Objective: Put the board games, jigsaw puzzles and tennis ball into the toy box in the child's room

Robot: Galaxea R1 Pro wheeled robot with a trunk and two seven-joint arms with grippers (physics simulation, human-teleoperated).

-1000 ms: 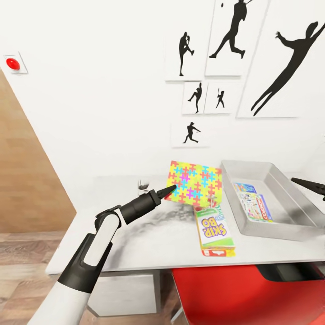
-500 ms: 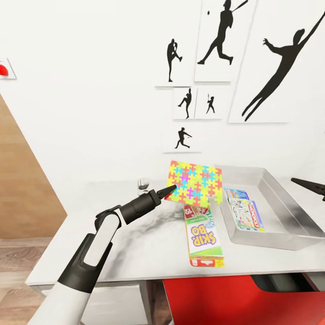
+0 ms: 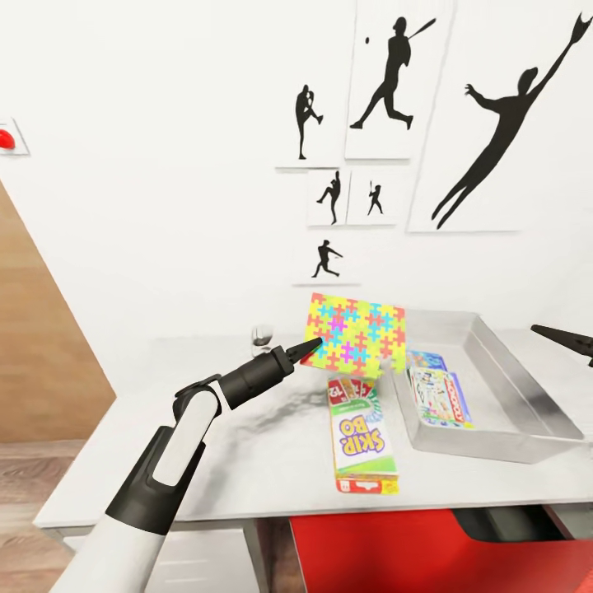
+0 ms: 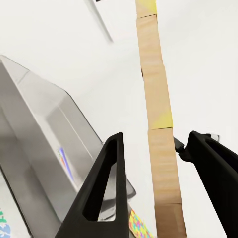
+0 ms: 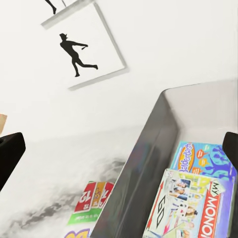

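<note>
The left arm is seen stretched up from the lower left of the head view, elbow bent, forearm angled toward the centre, and the left gripper [image 3: 313,347] is clamped on the near left edge of a jigsaw puzzle [image 3: 357,335], which is held tilted in the air above the table [image 3: 206,445], just left of the toy box [image 3: 527,387]. In the left wrist view the puzzle's wooden edge [image 4: 161,148] is caught between the two dark fingers [image 4: 106,188], a strip running up through the middle of that frame. The toy box is found at the right centre of the head view, resting on the table, and two board games lie flat inside it: the blue cartoon one [image 3: 428,360] toward the wall and the Monopoly one [image 3: 442,396] overlapping it on the near side. The Skip-Bo game [image 3: 358,432] is laid flat on the table at lower centre, just left of the box wall and below the raised puzzle. At the right edge of the head view, the right gripper [image 3: 568,339] is glimpsed as a dark pointed tip held above the box; whether it is spread or closed cannot be told. In the right wrist view the box wall [image 5: 144,168] is seen slanting across, with both games inside and the Skip-Bo end at the lower left. Silhouette posters [image 3: 494,123] are hung on the white wall in the upper right
</note>
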